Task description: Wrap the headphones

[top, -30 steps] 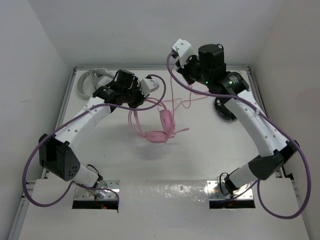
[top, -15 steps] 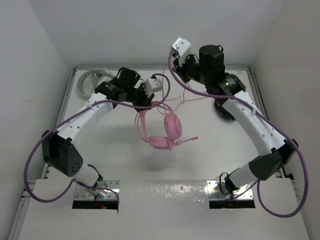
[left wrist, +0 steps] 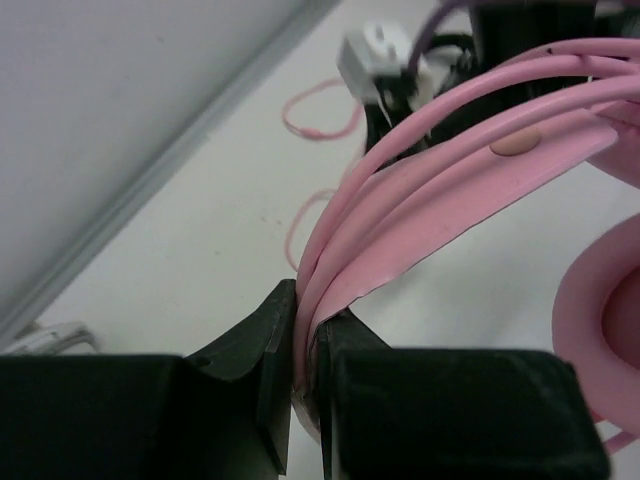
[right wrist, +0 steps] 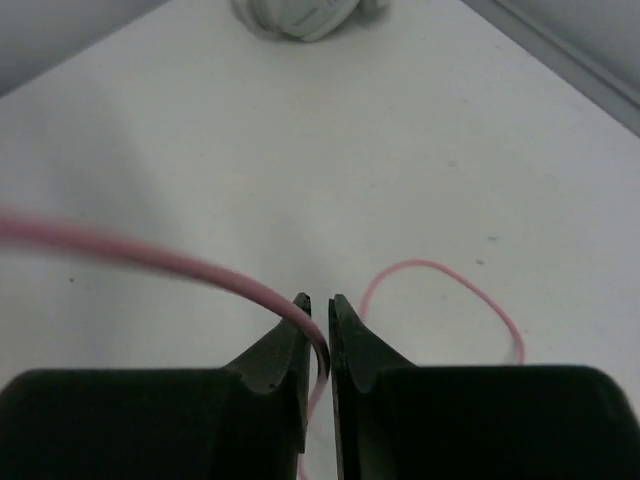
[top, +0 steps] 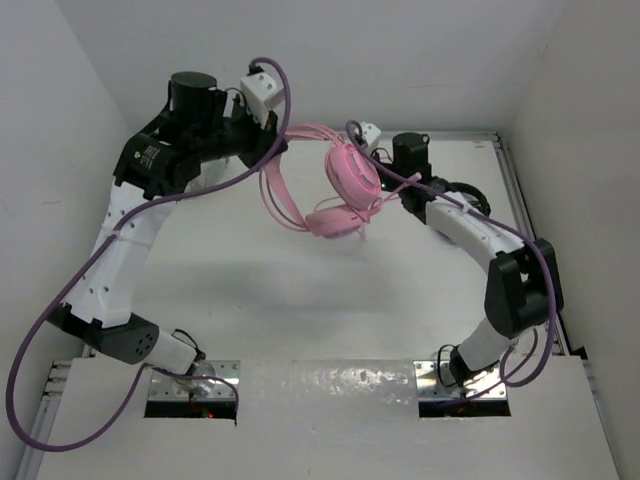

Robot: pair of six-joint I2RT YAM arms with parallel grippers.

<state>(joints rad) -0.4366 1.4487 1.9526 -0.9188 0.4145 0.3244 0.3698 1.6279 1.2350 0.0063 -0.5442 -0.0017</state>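
Note:
The pink headphones (top: 352, 175) hang in the air above the back of the table, one earcup (top: 335, 220) lower than the other. My left gripper (top: 268, 150) is raised high and shut on the pink headband (left wrist: 440, 190), which is pinched between its jaws (left wrist: 305, 330). My right gripper (top: 385, 160) sits low just behind the earcups. Its jaws (right wrist: 318, 305) are closed to a thin slit, with the thin pink cable (right wrist: 180, 262) running through it. More cable lies in a loop (right wrist: 440, 270) on the table.
Grey-white headphones (right wrist: 300, 15) lie at the back left near the wall. Black headphones (top: 465, 195) sit at the back right, partly under my right arm. A raised rim (top: 505, 170) borders the table, with white walls close behind.
My left arm has swung up, lifting the headphones off the table. My right arm has dropped low behind them, still on the cable, with its jaws slightly eased.

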